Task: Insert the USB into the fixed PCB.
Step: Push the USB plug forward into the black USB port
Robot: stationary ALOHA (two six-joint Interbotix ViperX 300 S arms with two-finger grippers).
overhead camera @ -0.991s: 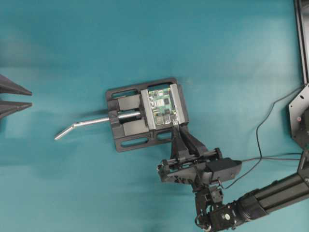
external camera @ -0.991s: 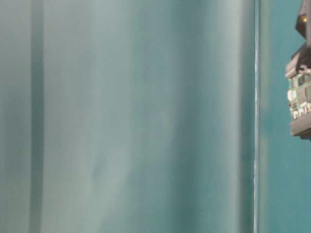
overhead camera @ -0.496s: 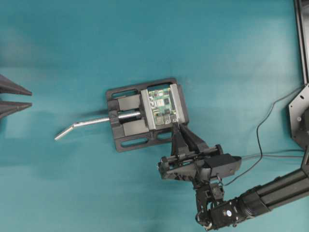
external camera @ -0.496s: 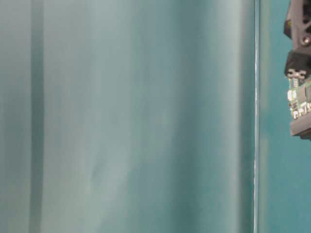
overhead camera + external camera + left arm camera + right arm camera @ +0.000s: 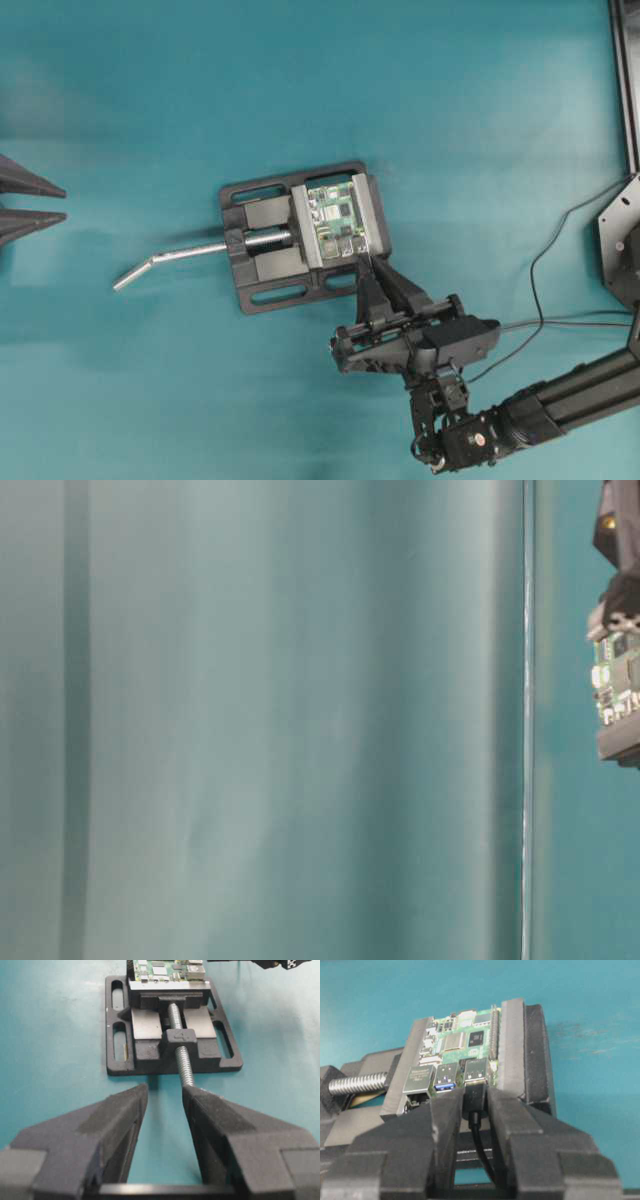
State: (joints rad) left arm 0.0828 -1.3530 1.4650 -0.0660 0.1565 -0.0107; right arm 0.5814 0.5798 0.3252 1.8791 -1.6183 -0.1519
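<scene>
I judge the insertion nearly done: the USB [image 5: 474, 1096], pinched between the right gripper [image 5: 472, 1110] fingers, sits w/ its nose at or in the PCB [image 5: 465, 1045] port; can't tell if fully seated. PCB is clamped in the vise [image 5: 270, 240]. Left: final push, release. Right arm reaches in from lower right, fingers pointing at the board edge. Left gripper [image 5: 162, 1110] is about half open, empty, well back, facing the vise screw [image 5: 182, 1055].
</scene>
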